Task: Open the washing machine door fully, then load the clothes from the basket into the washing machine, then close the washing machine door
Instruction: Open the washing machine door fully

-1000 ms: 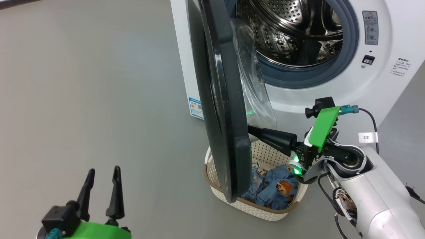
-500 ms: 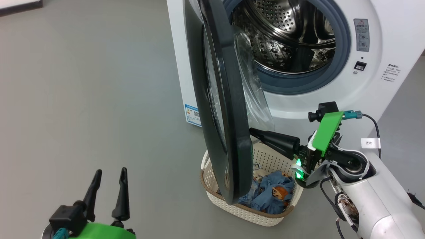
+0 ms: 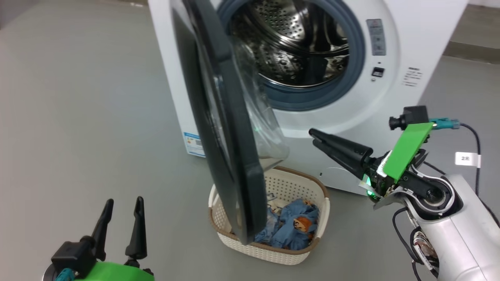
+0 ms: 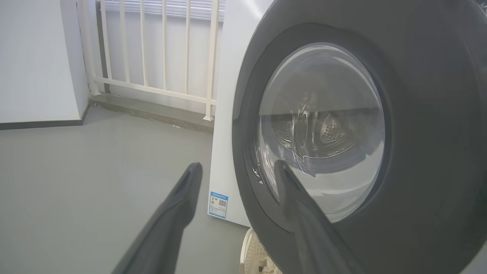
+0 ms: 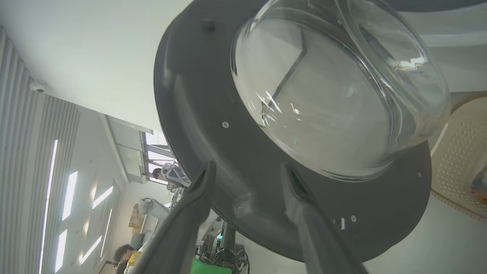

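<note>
Readable print: one cable tag, otherwise tiny stickers.
A white tag (image 3: pixel 467 159) on the cable (image 3: pixel 472 132) behind the right gripper (image 3: pixel 313 137) reads "2米". Ahead of that gripper, the washing machine (image 3: pixel 394 97) carries a blue label (image 3: pixel 193 143) and a red-triangle warning sticker (image 3: pixel 376 37), both too small to read.

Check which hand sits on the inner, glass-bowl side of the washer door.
The right hand, open, fingers aimed at the inner face of the washing machine door. The left hand is low on the outer side.

drum mouth (image 3: pixel 291 47) clear, door (image 3: pixel 228 156) overhangs basket (image 3: pixel 279 254) left side
</note>
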Tool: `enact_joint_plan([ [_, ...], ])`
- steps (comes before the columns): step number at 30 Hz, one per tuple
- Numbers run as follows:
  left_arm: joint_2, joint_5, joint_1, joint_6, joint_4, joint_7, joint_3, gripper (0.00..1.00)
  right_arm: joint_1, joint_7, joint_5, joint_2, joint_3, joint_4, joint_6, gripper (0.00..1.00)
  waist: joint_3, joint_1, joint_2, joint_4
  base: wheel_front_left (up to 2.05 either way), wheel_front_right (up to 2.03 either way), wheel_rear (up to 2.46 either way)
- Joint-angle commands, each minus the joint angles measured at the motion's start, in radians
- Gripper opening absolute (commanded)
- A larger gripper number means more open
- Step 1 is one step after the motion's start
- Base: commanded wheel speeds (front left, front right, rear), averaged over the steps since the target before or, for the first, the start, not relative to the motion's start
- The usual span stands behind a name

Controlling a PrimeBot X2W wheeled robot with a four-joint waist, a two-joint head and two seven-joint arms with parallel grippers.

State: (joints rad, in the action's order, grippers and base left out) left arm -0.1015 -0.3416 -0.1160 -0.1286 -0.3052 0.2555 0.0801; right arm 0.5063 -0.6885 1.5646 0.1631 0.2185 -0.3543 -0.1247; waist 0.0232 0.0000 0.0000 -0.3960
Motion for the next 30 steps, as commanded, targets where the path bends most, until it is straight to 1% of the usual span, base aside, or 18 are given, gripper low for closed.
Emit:
enact_joint_plan([
  [1,-0.019,-0.007,-0.025,-0.002,0.031,0.006,-0.035,1.00,-0.014,0.050,-0.042,0.006,0.003,0.080,-0.006,1.00,0.000,0.0000,0.0000,0.062,0.00,0.00,0.00],
  [5,-0.019,-0.007,-0.024,-0.002,0.036,0.006,-0.037,1.00,-0.061,0.163,-0.155,0.047,0.025,0.183,-0.006,1.00,-0.002,0.0000,0.0000,0.116,0.00,0.00,0.00],
  [6,-0.019,-0.007,-0.024,-0.002,0.036,0.006,-0.037,1.00,-0.061,0.163,-0.155,0.047,0.025,0.183,-0.006,1.00,-0.002,0.0000,0.0000,0.116,0.00,0.00,0.00],
  [7,-0.020,-0.007,-0.021,-0.002,0.038,0.006,-0.037,1.00,-0.085,0.217,-0.194,0.065,0.036,0.227,-0.006,1.00,-0.003,0.0000,0.0000,0.144,0.00,0.00,0.00],
  [9,-0.021,-0.006,-0.017,-0.002,0.040,0.006,-0.038,1.00,-0.109,0.273,-0.227,0.084,0.048,0.265,-0.006,1.00,-0.004,0.0000,0.0000,0.172,0.00,0.00,0.00],
  [10,-0.021,-0.006,-0.017,-0.002,0.040,0.006,-0.038,1.00,-0.109,0.273,-0.227,0.084,0.048,0.265,-0.006,1.00,-0.004,0.0000,0.0000,0.172,0.00,0.00,0.00],
  [14,-0.021,-0.005,-0.009,-0.002,0.046,0.006,-0.049,1.00,-0.147,0.405,-0.304,0.121,0.061,0.308,-0.006,1.00,-0.007,0.0000,0.0000,0.230,0.00,0.00,0.00],
  [23,-0.026,0.002,0.023,-0.002,0.061,0.006,-0.081,1.00,-0.234,0.703,-0.448,0.187,0.067,0.312,-0.006,1.00,-0.004,0.0000,0.0000,0.342,0.00,0.00,0.00],
  [26,-0.029,0.005,0.035,-0.002,0.068,0.006,-0.092,1.00,-0.276,0.807,-0.508,0.210,0.057,0.293,-0.006,1.00,-0.004,0.0000,0.0000,0.367,0.00,0.00,0.00],
  [28,-0.029,0.009,0.044,-0.002,0.075,0.006,-0.101,1.00,-0.307,0.871,-0.542,0.215,0.047,0.279,-0.006,1.00,-0.005,0.0000,0.0000,0.380,0.00,0.00,0.00],
  [30,-0.026,0.012,0.050,-0.002,0.081,0.006,-0.107,1.00,-0.337,0.908,-0.579,0.219,0.031,0.264,-0.006,1.00,-0.005,0.0000,0.0000,0.391,0.00,0.00,0.00],
])
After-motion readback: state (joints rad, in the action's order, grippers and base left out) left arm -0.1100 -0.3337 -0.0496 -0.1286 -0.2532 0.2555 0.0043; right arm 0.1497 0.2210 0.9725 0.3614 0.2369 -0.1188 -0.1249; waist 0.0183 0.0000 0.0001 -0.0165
